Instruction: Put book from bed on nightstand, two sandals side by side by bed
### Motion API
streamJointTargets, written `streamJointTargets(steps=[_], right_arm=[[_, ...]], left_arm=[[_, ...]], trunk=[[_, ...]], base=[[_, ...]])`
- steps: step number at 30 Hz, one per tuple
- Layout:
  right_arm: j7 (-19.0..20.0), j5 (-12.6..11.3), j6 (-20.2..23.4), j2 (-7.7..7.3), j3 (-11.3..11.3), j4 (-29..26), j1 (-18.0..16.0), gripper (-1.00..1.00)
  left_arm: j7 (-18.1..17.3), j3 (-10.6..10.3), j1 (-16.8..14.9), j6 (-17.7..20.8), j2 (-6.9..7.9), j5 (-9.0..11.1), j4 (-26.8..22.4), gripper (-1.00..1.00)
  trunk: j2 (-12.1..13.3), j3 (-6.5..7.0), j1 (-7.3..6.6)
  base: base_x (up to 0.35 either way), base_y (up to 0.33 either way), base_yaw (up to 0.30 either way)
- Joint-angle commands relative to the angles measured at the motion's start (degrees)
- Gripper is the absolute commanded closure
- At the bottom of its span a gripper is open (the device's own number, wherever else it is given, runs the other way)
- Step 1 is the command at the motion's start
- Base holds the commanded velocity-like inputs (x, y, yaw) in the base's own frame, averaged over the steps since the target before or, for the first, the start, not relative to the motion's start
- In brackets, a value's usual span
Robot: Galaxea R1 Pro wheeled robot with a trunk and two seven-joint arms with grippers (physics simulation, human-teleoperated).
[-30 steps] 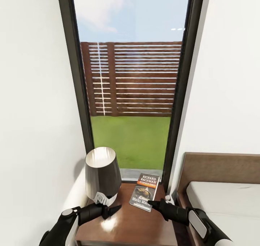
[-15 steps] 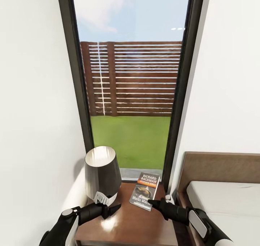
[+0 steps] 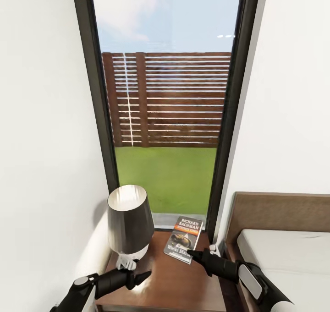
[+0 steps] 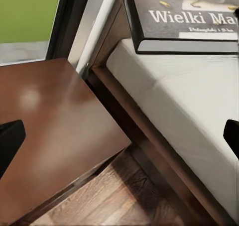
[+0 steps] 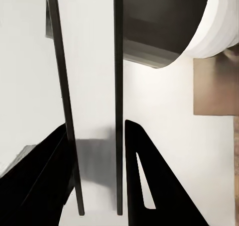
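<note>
The book is held in the right gripper, cover up, above the dark-brown nightstand beside the bed.

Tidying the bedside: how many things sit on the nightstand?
1: the lamp at its window-side left; the book is still in the right gripper, above the nightstand.

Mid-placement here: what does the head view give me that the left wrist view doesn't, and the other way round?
Head view: the lamp, the tall window with the fence behind it, the headboard, and the right gripper at the near corner of the book. Left wrist view: the wood-plank floor and the bed base running beside the nightstand. Both: the book, the nightstand's glossy top and the pale mattress.
</note>
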Motion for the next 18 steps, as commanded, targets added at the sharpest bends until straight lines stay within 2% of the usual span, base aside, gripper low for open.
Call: streamJointTargets(steps=[1, 7, 18], right_arm=[[-0.10, -0.47, 0.27, -0.07, 0.28, -0.04, -0.05, 1.00], [-0.22, -0.44, 0.27, -0.07, 0.28, -0.07, -0.05, 1.00], [-0.23, -0.44, 0.27, -0.05, 0.29, -0.07, -0.05, 1.00]], left_arm=[[-0.42, 0.46, 0.28, 0.18, -0.10, -0.51, -0.08, -1.00], [-0.43, 0.54, 2.23, 0.18, -0.11, -0.50, -0.08, -1.00], [-0.43, 0.55, 2.83, 0.95, -0.09, -0.49, -0.08, -1.00]], trunk=[[-0.07, -0.08, 0.01], [-0.07, -0.08, 0.01], [-4.48, -2.06, 2.43]], base=[[0.000, 0.000, 0.000], [0.000, 0.000, 0.000], [0.000, 0.000, 0.000]])
